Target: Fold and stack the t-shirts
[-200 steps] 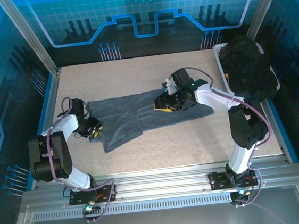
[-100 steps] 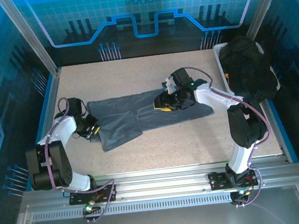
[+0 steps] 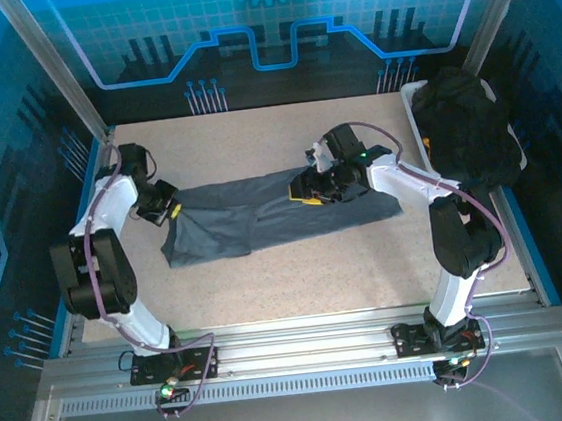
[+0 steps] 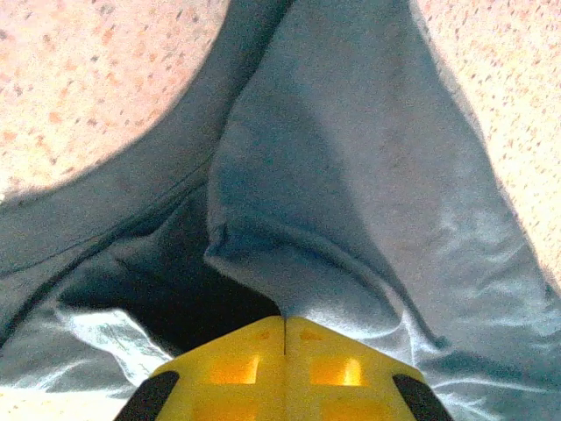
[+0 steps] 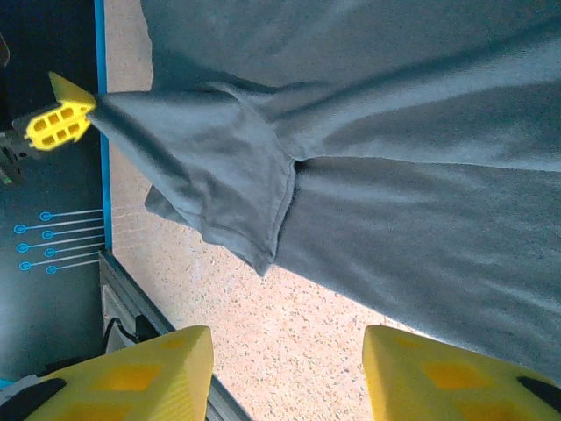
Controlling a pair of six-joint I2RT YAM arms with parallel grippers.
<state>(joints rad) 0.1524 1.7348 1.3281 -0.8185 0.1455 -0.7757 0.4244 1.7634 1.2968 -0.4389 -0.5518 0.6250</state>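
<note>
The slate blue-grey t-shirt (image 3: 262,218) lies spread across the middle of the table, stretched left to right. My left gripper (image 3: 172,209) is shut on its left end and holds that cloth lifted; in the left wrist view the yellow fingers (image 4: 285,329) meet with a fold of the shirt (image 4: 351,175) pinched at their tips. My right gripper (image 3: 310,195) hovers open over the shirt's far middle edge, and in its wrist view the gripper (image 5: 287,346) has bare table between the pads, with the shirt (image 5: 421,175) beyond. The black t-shirts (image 3: 469,130) are piled at the far right.
The black pile rests in a white tray (image 3: 412,96) against the right wall. Blue side rails and metal posts border the speckled table (image 3: 298,279). The left gripper (image 5: 60,123) appears in the right wrist view, near the left table edge.
My left arm has moved up and a little farther back on the left, dragging the shirt's left end back with it, so the near-left flap is drawn in. The right gripper has barely moved.
</note>
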